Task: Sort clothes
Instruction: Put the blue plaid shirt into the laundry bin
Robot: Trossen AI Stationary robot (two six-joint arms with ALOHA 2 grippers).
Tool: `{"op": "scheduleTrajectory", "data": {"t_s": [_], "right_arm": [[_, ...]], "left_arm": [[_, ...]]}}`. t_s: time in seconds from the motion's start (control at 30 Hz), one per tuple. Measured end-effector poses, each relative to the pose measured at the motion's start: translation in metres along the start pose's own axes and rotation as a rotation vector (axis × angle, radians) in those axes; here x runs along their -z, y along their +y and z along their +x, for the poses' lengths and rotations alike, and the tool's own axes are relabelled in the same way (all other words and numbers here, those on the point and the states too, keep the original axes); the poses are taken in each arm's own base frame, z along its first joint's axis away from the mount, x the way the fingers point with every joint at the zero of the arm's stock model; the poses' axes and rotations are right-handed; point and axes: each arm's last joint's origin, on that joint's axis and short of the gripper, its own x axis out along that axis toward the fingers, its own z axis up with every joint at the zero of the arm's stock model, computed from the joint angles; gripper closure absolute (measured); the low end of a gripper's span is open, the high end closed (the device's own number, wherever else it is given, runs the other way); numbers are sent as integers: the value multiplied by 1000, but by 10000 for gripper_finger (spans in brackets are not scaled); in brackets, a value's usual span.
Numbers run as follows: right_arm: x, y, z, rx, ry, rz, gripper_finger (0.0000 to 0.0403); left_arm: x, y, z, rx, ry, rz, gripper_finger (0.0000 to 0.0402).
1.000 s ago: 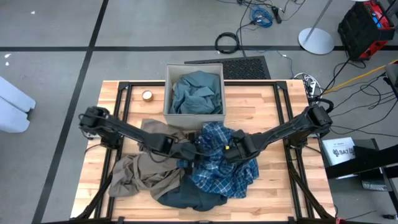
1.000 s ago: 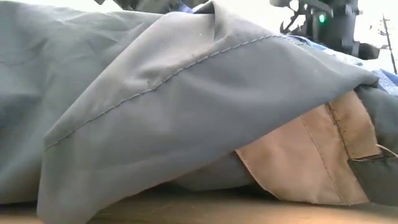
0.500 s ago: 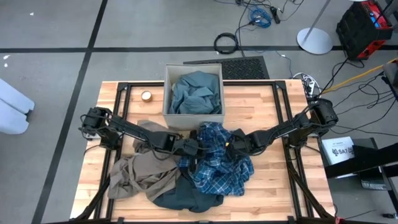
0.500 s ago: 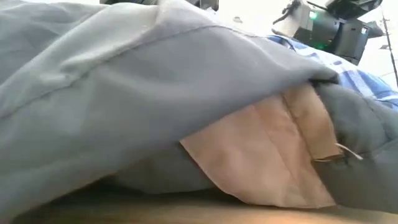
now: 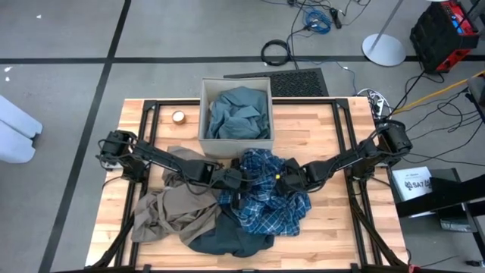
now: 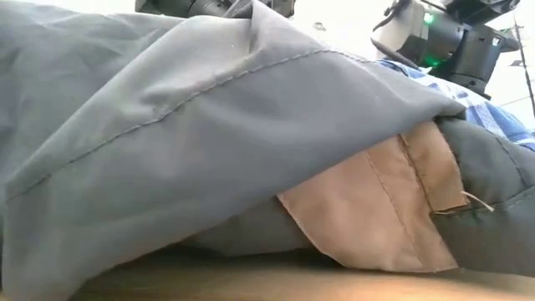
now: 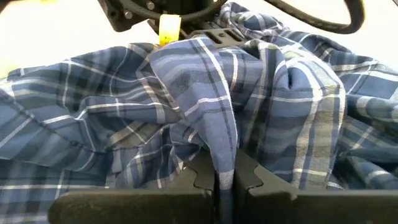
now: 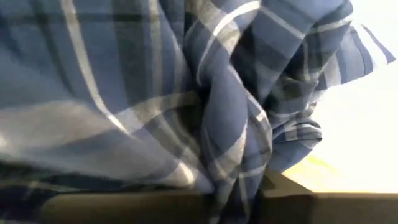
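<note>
1. Left end effector [image 7: 224, 177] is clenched on a fold of the blue plaid shirt [image 5: 269, 193]; right end effector [image 5: 282, 180] grips it too (mid-bench).
2. Wooden bench [image 5: 318, 129] stands on a grey floor [image 5: 61, 45].

Two dark jointed arms; black fingers [image 7: 205, 177]; yellow tag, green indicator light on wrist housing.
</note>
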Motion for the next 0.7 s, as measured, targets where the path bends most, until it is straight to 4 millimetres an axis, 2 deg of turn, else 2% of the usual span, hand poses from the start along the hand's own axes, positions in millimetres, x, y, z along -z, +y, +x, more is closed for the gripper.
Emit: {"op": "scheduleTrajectory", "data": {"t_s": [0.03, 0.23, 0.37, 0.47, 0.7], "right_arm": [[1, 1, -1, -4, -3, -5, 383], [6, 1, -12, -44, -31, -3, 397], [6, 3, -44, -147, -26, -35, 399], [2, 8, -80, -279, -112, -38, 400], [9, 3, -138, -493, -237, -116, 401]], "left_arm": [[0, 0, 0, 0, 0, 0, 388], [-2, 0, 0, 1, -17, -3, 386], [-5, 0, -1, 3, -48, -8, 385], [-9, -1, -2, 6, -82, -14, 385], [-17, 0, -5, 7, -128, -14, 384]]}}
